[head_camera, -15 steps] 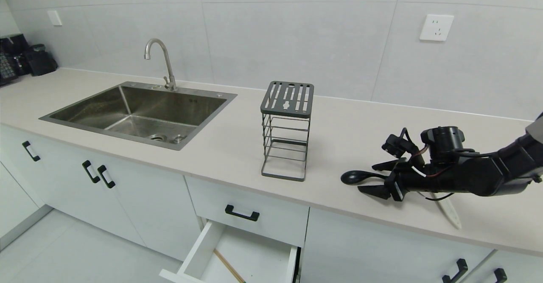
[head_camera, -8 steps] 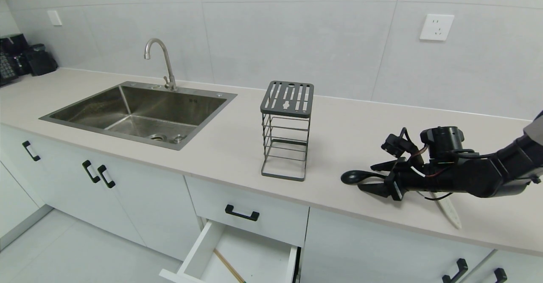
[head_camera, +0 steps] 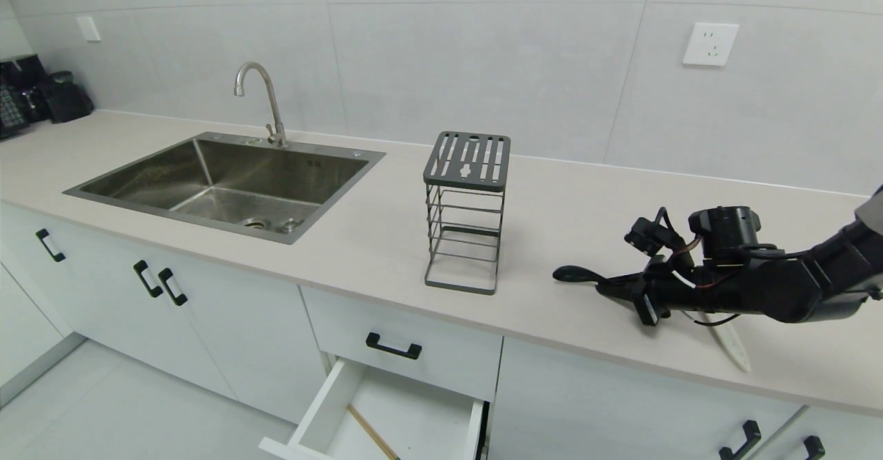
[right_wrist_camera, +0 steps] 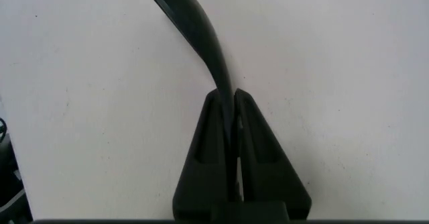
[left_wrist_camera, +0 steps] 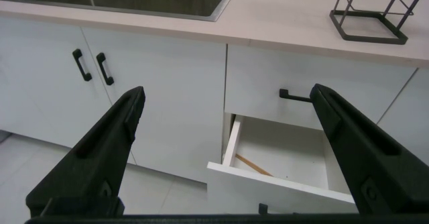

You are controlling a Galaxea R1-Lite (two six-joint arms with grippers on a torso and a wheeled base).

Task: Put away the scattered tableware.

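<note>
The black spoon (head_camera: 574, 275) is pinched by its handle between the closed fingers of the right gripper (head_camera: 624, 289). Its bowl pokes out toward the slotted metal rack (head_camera: 466, 212), low over the counter (head_camera: 566, 205) (touching or not, hard to call). Partly under that arm, a white knife (head_camera: 732, 348) lies flat, tip toward the front edge. The rack stands upright, well apart from both. Below, the white drawer (head_camera: 312, 415) hangs open, a thin wooden stick (head_camera: 372, 434) lying inside.
</note>
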